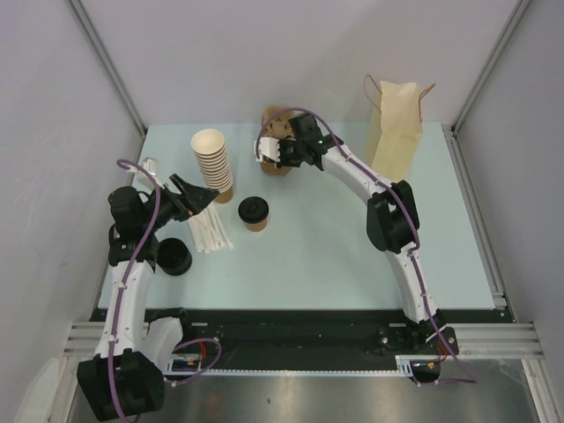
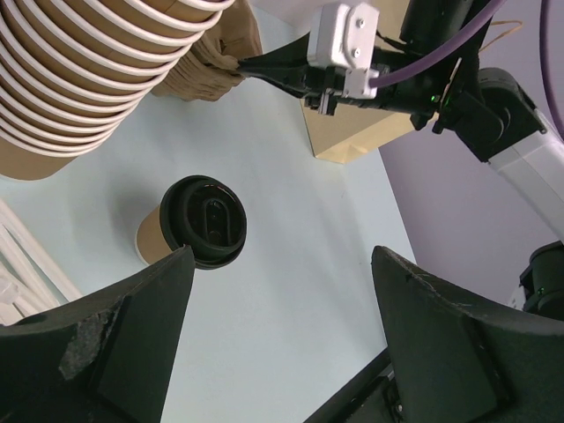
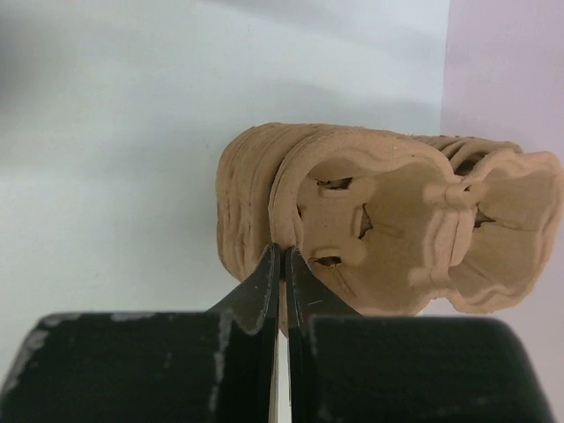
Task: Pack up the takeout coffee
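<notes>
The takeout coffee (image 1: 253, 212), a small brown cup with a black lid, stands upright mid-table; it also shows in the left wrist view (image 2: 204, 220). My left gripper (image 1: 201, 196) is open and empty, just left of the coffee and beside the cup stack; its jaws (image 2: 284, 256) stand wide apart over bare table. My right gripper (image 1: 269, 150) is at the back, shut on the rim of the top tan pulp cup carrier (image 3: 370, 220) of a stack (image 1: 273, 117). The tips (image 3: 284, 256) pinch that thin edge.
A tall stack of lidless brown cups (image 1: 212, 163) stands left of the coffee. White packets (image 1: 210, 231) lie in front of it. A pile of black lids (image 1: 175, 256) sits near the left edge. A tan paper bag (image 1: 394, 128) stands at the back right.
</notes>
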### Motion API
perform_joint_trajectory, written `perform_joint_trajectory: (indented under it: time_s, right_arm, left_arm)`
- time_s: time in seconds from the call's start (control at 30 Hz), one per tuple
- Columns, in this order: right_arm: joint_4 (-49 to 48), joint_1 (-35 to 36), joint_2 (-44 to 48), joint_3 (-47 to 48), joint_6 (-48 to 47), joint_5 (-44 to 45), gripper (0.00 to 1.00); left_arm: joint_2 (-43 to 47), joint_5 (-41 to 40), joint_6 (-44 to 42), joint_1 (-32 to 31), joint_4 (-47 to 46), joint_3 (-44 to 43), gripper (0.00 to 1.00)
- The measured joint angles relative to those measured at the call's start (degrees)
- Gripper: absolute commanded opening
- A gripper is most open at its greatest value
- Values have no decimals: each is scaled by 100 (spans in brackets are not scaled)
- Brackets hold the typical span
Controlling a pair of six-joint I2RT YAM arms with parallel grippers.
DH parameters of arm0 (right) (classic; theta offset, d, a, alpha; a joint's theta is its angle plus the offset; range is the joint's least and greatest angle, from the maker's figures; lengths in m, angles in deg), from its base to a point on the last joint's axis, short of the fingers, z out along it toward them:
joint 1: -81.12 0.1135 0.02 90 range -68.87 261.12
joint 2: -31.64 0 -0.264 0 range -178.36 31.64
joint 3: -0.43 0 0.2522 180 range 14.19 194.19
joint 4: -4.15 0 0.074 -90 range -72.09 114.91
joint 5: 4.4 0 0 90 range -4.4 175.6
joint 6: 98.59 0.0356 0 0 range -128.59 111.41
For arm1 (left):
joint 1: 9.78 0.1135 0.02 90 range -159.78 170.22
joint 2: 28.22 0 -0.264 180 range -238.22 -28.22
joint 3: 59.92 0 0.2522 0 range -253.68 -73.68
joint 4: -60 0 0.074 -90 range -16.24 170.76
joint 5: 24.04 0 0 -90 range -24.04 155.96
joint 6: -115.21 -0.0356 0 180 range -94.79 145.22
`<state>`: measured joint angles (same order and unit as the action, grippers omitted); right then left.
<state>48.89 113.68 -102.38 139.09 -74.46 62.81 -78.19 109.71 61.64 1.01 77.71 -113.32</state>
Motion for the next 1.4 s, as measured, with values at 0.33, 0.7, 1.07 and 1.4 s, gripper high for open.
perform_joint_trajectory:
  time_s: [0.33, 0.7, 1.07, 1.4]
  right_arm:
    - [-1311, 190, 535, -1156, -190, 590, 0]
    - [-1759, 227, 693, -1366, -197, 750, 0]
    - [-1600, 243, 693, -1287, -111, 835, 33]
    - [-931, 153, 669, -470, 291, 476, 33]
  left_arm:
    - [0, 2, -35, 0, -2, 0, 87]
    - [0, 2, -42, 0, -2, 0, 87]
    - [-35, 2, -46, 0, -2, 0, 87]
    - [-66, 2, -44, 0, -4, 33, 87]
